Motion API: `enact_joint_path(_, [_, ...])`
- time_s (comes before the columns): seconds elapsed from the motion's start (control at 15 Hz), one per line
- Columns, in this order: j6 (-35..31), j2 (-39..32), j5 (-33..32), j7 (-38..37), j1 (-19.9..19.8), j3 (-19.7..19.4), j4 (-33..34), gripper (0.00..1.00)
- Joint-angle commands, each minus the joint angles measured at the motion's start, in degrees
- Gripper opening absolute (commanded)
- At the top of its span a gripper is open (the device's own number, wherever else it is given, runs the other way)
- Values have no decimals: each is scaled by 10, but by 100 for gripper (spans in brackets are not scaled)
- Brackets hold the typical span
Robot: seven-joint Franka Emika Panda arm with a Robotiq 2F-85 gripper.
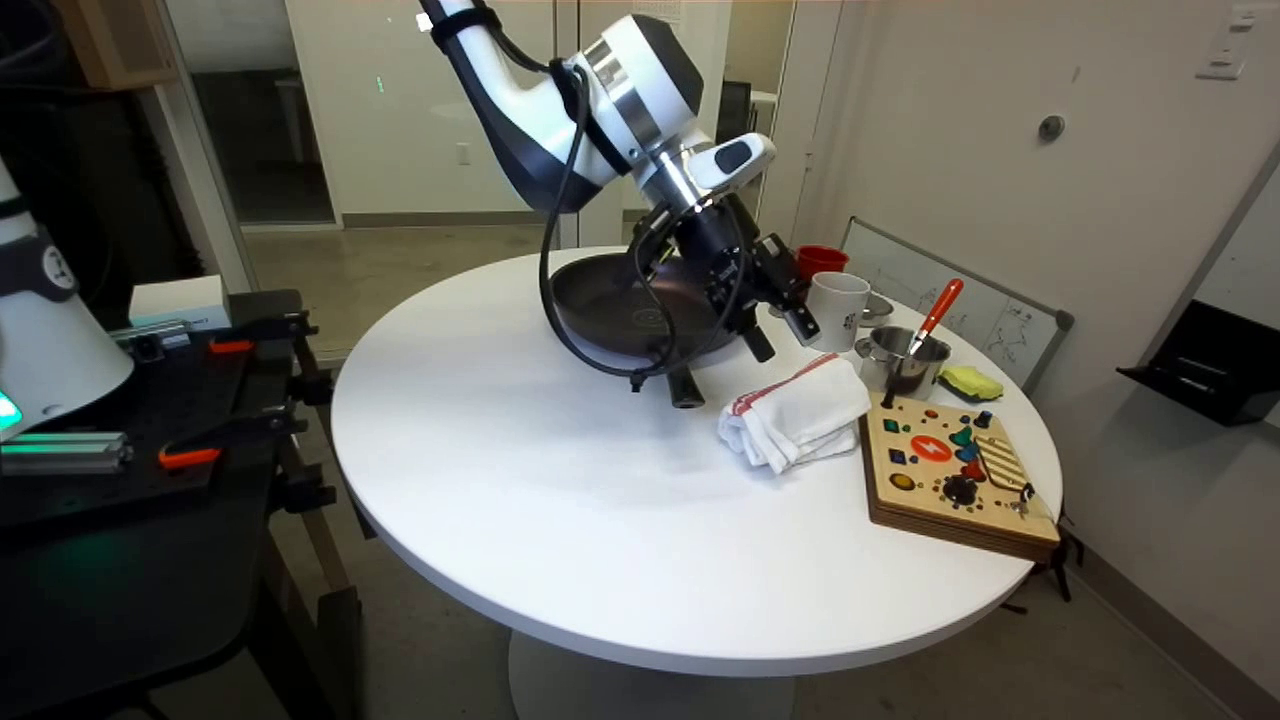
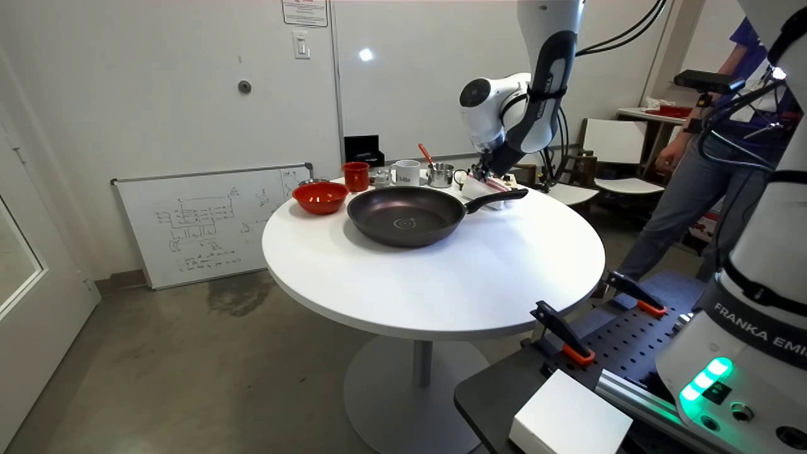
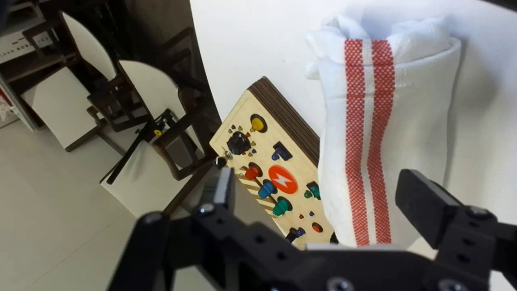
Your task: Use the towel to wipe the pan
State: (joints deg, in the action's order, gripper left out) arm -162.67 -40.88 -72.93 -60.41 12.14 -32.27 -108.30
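The white towel with red stripes (image 1: 800, 415) lies folded on the round table, also in view in an exterior view (image 2: 480, 189) and the wrist view (image 3: 416, 121). The dark pan (image 2: 406, 221) lies flat on the table with its handle beside the towel. In an exterior view the pan (image 1: 605, 310) is partly hidden behind the arm. My gripper (image 1: 785, 338) is open and empty above the table near the towel. In the wrist view the gripper (image 3: 318, 189) has its fingers wide apart, with the towel beyond them, closer to the right finger.
A wooden board with knobs (image 1: 960, 475) lies right beside the towel. A white mug (image 1: 838, 312), a metal pot (image 1: 900, 362) with a red-handled utensil, a yellow-green sponge (image 1: 970, 383), a red cup (image 2: 356, 176) and a red bowl (image 2: 320, 198) stand around the pan and towel.
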Motion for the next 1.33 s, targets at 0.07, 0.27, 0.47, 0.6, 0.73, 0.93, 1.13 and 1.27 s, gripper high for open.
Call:
enact_joint_path(0.07, [56, 131, 68, 189, -143, 171, -91, 100])
enact_joint_path(0.27, [104, 174, 154, 306, -253, 304, -107, 100])
enact_joint_path(0.47, [145, 199, 261, 430, -358, 441, -118, 100])
enact_joint_path(0.6, [185, 205, 331, 516, -434, 533, -109, 100])
enact_joint_path(0.73, [245, 200, 400, 599, -512, 626, -87, 100])
enact_joint_path(0.93, [361, 195, 502, 723, -593, 715, -38, 100])
enact_joint_path(1.13, [484, 224, 627, 836, -512, 612, 16, 100])
enact_joint_path(1.27, [519, 286, 700, 910, -529, 598, -45, 100])
